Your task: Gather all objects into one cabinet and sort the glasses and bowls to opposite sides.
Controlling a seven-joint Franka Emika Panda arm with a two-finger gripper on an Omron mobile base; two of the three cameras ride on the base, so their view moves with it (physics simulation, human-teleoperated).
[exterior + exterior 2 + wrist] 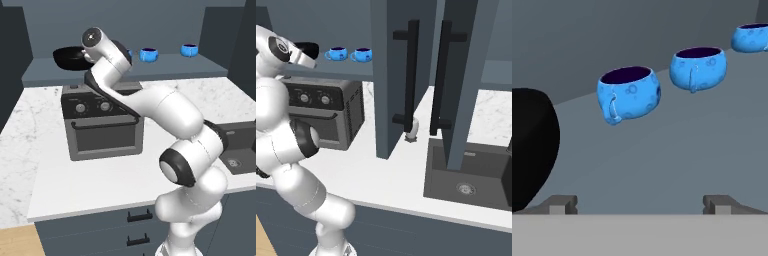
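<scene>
Three bright-blue cups stand in a row on the cabinet's shelf floor (175, 65): the nearest cup (629, 92), the middle cup (698, 67) and the far cup (752, 37). The black bowl (70, 57) sits at the shelf's left end; in the hand view its edge is the dark shape (532, 145) at the left. My gripper (641, 205) is open with nothing between its fingers. It hovers just above the shelf, between the bowl and the nearest cup. From the left base view the arm hides most of the nearest cup; the other two show (149, 54) (189, 50).
A grey countertop oven (102, 125) stands on the marble counter under the shelf, close below my arm. The cabinet doors with black bar handles (411, 75) hang open at the right. A dark sink (466, 175) and a pale soap bottle (413, 131) are further right.
</scene>
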